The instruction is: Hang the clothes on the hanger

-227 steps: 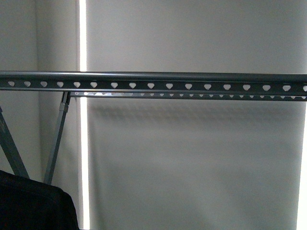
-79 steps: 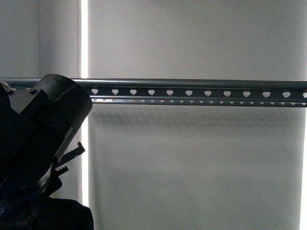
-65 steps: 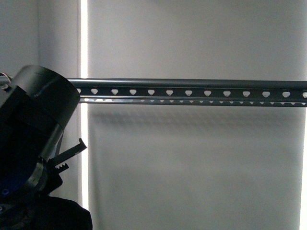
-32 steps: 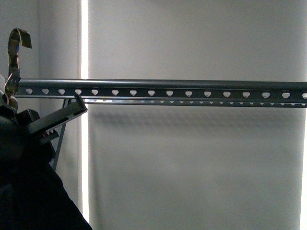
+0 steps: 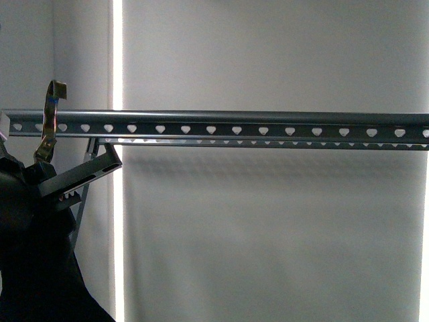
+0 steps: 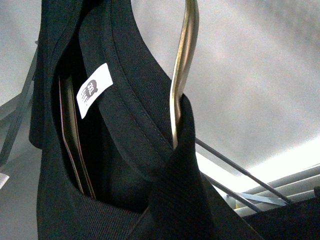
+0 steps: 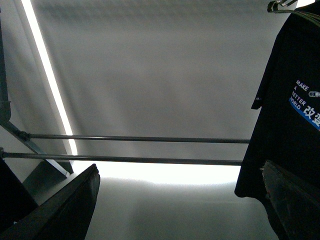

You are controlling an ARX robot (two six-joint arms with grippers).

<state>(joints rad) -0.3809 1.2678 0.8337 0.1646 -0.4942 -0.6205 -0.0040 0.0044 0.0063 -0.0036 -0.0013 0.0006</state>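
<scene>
The black T-shirt (image 6: 100, 200), with a white label at the collar, is carried on a metal hanger (image 6: 182, 65). The hook is held upright just above the left pincer (image 5: 84, 176).

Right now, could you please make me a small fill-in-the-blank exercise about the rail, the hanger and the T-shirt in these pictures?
1. The holes along the grey rail are ___-shaped.
2. In the left wrist view, the label inside the collar of the T-shirt is ___.
3. The metal hanger hook rises out of the T-shirt's ___ opening.
4. In the right wrist view, the top printed word on the T-shirt is ___.
Missing words: heart; white; neck; MAKE.
</scene>
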